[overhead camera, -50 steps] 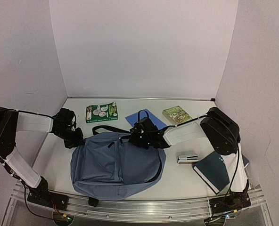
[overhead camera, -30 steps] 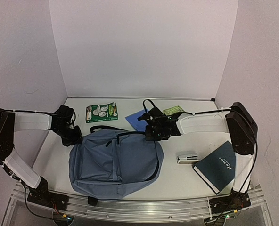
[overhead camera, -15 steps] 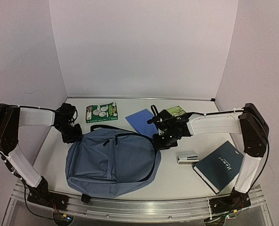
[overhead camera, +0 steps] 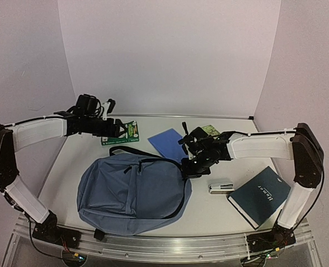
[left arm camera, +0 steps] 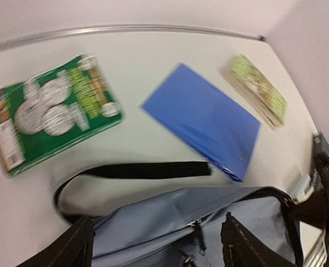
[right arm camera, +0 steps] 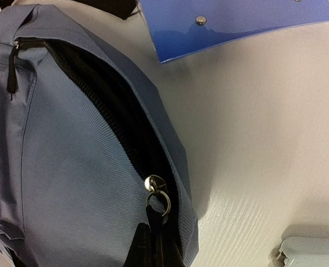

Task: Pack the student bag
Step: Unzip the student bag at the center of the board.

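Robotics lab test cell, not a real office or classroom. What gives it away:
- The left arm (overhead camera: 39,129) and right arm (overhead camera: 259,146) are bolted to an aluminium rail (overhead camera: 181,245) at the near edge of a bare white table (overhead camera: 209,214).
- Loose wiring (overhead camera: 64,247) shows by the bases.
- A plain matte back wall (overhead camera: 170,55) and side panels (overhead camera: 25,67) box the table in on three sides, like a photo booth.
- School gear is laid out flat like props: student bag (overhead camera: 131,189), green book (left arm camera: 53,108), blue folder (overhead camera: 167,142), stapler (overhead camera: 220,186), dark hardback (overhead camera: 260,196).
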